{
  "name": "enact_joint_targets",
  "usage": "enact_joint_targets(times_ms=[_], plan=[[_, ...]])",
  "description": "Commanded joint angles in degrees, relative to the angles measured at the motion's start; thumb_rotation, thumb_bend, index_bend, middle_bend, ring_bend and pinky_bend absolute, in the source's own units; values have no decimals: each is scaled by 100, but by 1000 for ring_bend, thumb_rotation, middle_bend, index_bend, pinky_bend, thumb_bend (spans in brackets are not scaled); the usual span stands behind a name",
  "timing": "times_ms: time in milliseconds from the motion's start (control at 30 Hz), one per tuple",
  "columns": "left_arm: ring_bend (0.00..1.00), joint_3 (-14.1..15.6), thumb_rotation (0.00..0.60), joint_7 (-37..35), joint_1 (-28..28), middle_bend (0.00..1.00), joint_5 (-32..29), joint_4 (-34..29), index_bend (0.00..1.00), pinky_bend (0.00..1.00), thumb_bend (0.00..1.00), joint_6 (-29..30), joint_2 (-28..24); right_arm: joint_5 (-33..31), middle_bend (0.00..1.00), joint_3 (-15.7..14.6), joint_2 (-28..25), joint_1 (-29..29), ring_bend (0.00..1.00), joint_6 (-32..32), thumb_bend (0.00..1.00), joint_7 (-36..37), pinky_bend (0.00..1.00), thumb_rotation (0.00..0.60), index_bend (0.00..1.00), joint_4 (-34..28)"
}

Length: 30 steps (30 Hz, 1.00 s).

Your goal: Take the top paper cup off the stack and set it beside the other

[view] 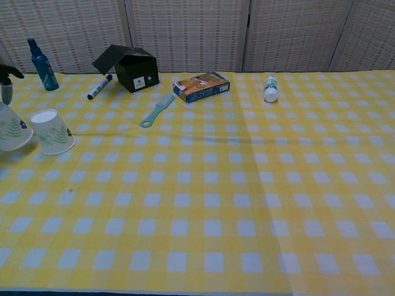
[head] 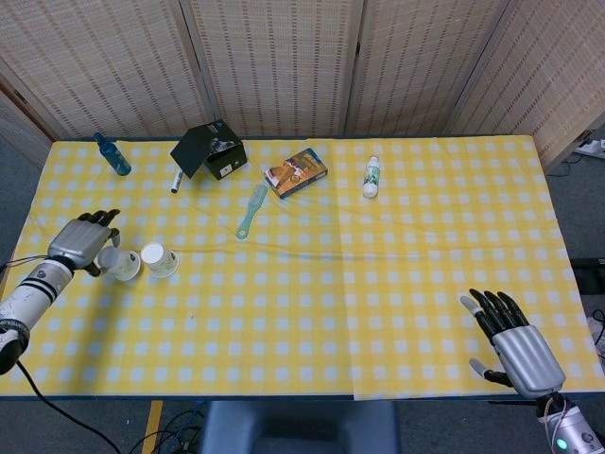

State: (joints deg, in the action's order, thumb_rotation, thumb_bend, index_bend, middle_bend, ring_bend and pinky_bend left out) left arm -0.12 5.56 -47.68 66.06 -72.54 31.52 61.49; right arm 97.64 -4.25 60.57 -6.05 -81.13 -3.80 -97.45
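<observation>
Two white paper cups with a green leaf print stand upside down at the table's left side. One cup point(head: 160, 260) point(view: 53, 131) stands free on the cloth. Just to its left is the other cup point(head: 120, 264) point(view: 13, 135), which my left hand point(head: 87, 242) grips from the left, fingers curled around it. In the chest view only a dark fingertip point(view: 8, 71) of that hand shows at the left edge. My right hand point(head: 513, 343) hovers open near the table's front right corner, holding nothing.
At the back of the yellow checked tablecloth point(head: 378, 274) are a blue spray bottle point(head: 112, 154), a black box point(head: 209, 149), a marker point(head: 177, 180), a teal comb point(head: 251, 211), a printed carton point(head: 296, 171) and a small white bottle point(head: 371, 176).
</observation>
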Motion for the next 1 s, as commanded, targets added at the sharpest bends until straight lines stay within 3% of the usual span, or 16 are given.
enact_joint_targets(times_ms=[33, 633, 733, 933, 1000], plan=[[0, -46, 600, -148, -6, 0, 139, 154, 457, 149, 290, -64, 79, -31, 0, 10, 7, -12, 0, 31, 213, -24, 0, 600, 0, -6], [0, -42, 600, -992, -61, 0, 857, 1244, 447, 149, 290, -408, 756, -235, 0, 91, 56, -37, 0, 119, 213, -132, 0, 600, 0, -32], [0, -30, 600, -1165, -63, 0, 999, 1356, 377, 149, 290, -409, 813, -273, 0, 105, 61, -50, 0, 149, 213, -142, 0, 600, 0, -35], [0, -83, 600, -1479, -59, 0, 1195, 1257, 71, 149, 290, -260, 647, -261, 0, 105, 50, -46, 0, 126, 213, -121, 0, 600, 0, -34], [0, -93, 600, -1483, -67, 0, 1221, 1088, 12, 149, 289, -237, 486, -235, 0, 100, 39, -38, 0, 97, 213, -100, 0, 600, 0, -30]])
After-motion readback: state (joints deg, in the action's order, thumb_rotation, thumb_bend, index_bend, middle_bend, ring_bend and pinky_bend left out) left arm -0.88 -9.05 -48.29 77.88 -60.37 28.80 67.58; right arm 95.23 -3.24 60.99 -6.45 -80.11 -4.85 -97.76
